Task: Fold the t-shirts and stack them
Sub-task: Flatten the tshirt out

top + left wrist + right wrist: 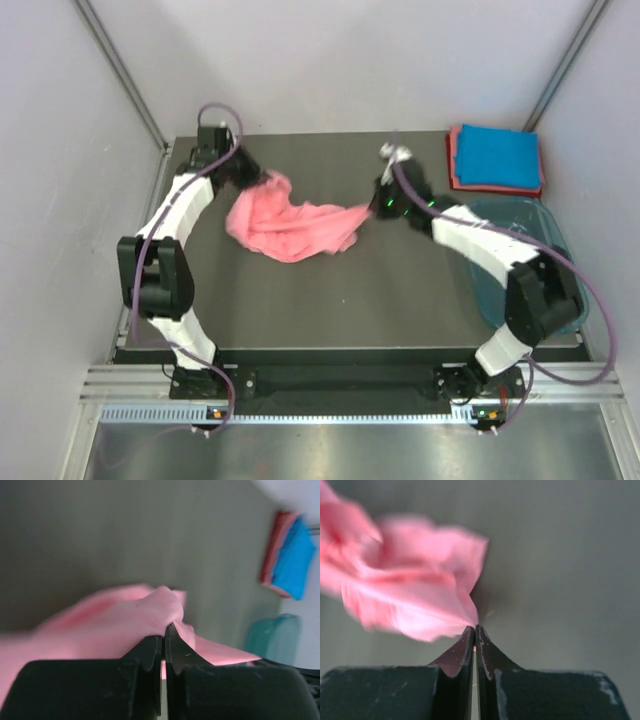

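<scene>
Left pincer (250, 180) is pressed together on one bunched end of the salmon-pink t-shirt (290, 225), toward the far left of the desk (330, 300). The right pincer (372, 210) is likewise pinched shut on the cloth's opposite edge. Between them the shirt lies crumpled and unfolded on the middle of the desk. At the far right corner the blue t-shirt (497, 155) sits folded on top of the reddish-pink t-shirt (453, 160), just behind the teal tub (520, 212).

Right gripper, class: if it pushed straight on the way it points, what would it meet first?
The right gripper would meet the salmon-pink t-shirt first: its shut jaws pinch a corner, and the cloth bunches just ahead, to the left. Beyond, probably table, though depth is unclear.
</scene>
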